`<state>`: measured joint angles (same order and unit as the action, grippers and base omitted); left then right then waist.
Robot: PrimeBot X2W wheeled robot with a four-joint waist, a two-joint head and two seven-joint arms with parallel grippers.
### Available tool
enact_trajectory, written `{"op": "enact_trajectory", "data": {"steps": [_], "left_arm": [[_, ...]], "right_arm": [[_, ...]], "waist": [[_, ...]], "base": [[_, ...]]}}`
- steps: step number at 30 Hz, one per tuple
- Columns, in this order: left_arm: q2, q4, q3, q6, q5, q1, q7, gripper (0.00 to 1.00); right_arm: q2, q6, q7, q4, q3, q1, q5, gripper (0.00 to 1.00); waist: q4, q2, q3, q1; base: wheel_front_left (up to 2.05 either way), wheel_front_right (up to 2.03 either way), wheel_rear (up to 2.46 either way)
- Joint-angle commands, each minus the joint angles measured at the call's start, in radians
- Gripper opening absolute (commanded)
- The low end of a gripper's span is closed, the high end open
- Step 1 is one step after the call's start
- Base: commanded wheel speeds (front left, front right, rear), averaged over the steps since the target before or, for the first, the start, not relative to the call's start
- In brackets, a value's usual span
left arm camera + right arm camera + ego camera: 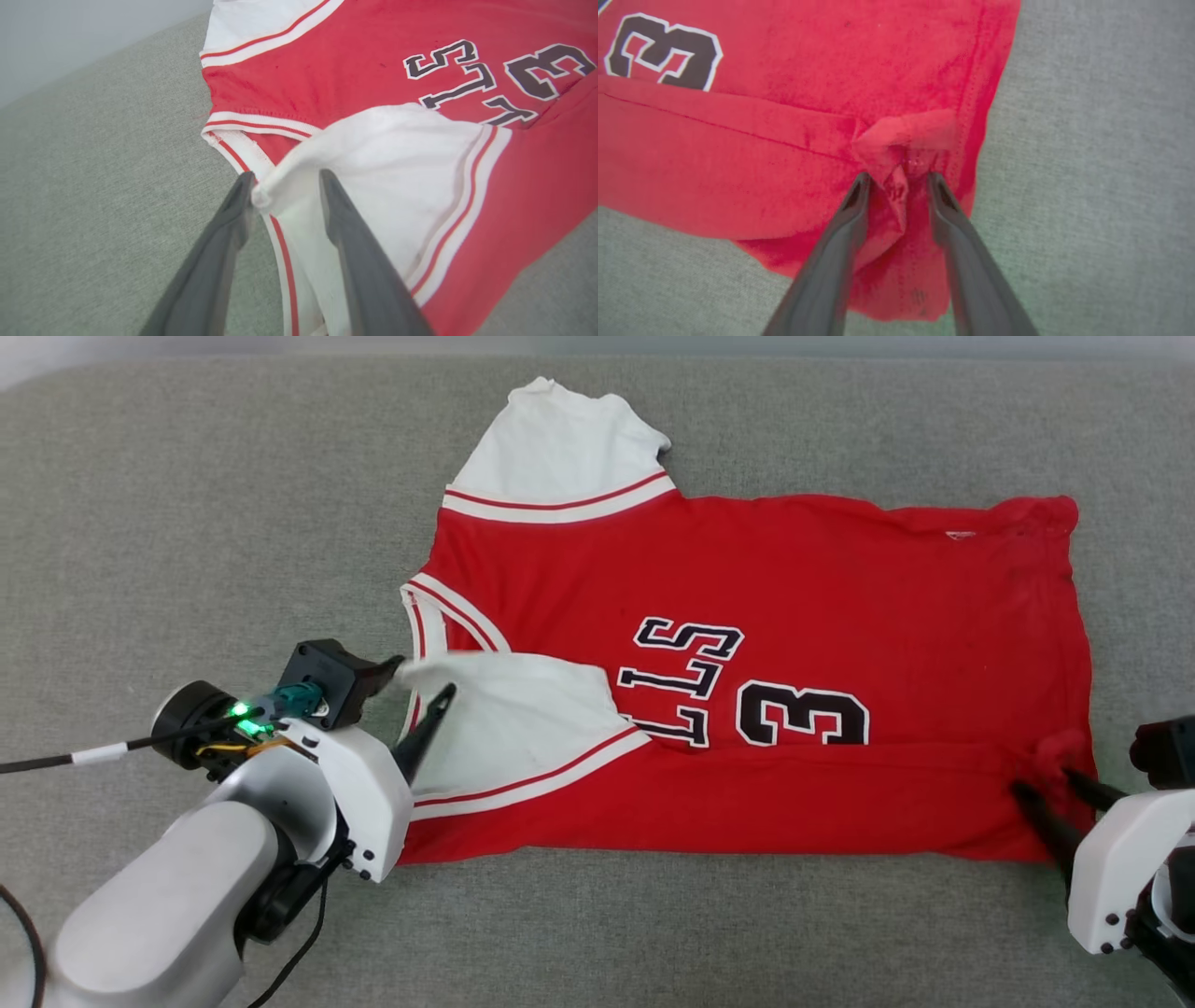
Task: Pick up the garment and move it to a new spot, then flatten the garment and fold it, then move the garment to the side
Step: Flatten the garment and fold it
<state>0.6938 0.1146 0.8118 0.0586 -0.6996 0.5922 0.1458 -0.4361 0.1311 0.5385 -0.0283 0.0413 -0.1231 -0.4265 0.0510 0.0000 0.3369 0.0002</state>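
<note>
- Two grippers have their fingers spread, released: the left gripper (425,675) straddles the edge of a folded-in white sleeve (523,709), and the right gripper (1044,782) straddles a bunched red hem corner (901,140).
- Garment (747,569) lies flat mid-way across the grey cloth surface (187,523), its near long edge folded over part of the lettering.
- Other sleeve (560,448) points toward the far edge.

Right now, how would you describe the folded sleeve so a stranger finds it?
On the grey surface lies the red garment. Its near sleeve, at the left gripper, lies folded onto the black lettering; the far sleeve spreads flat beyond the red.
</note>
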Motion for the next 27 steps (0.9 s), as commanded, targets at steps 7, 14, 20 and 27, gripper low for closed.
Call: {"op": "enact_trajectory", "data": {"steps": [7,14,20,27], "left_arm": [[-0.037,0.055,-0.008,0.024,-0.036,-0.047,-0.040,1.00],[-0.023,-0.005,-0.030,0.096,-0.116,-0.153,-0.003,1.00],[0.014,-0.113,-0.024,0.199,-0.137,-0.247,0.058,1.00],[0.054,-0.156,-0.028,0.284,-0.157,-0.309,0.117,1.00]], "right_arm": [[-0.006,-0.001,-0.030,-0.015,0.019,-0.008,0.028,1.00],[0.003,-0.001,0.032,0.028,0.014,0.062,0.052,1.00],[0.081,-0.001,0.107,0.103,-0.061,0.134,0.077,1.00],[0.149,-0.001,0.121,0.241,-0.081,0.169,0.133,1.00]], "waist": [[0.004,0.0000,-0.062,-0.0002],[0.005,0.0000,-0.134,-0.0002],[-0.003,0.0000,-0.160,-0.0002],[-0.034,0.0000,-0.125,-0.0002]], "base": [[0.00,0.00,0.00],[0.00,0.00,0.00],[0.00,0.00,0.00],[0.00,0.00,0.00]]}}
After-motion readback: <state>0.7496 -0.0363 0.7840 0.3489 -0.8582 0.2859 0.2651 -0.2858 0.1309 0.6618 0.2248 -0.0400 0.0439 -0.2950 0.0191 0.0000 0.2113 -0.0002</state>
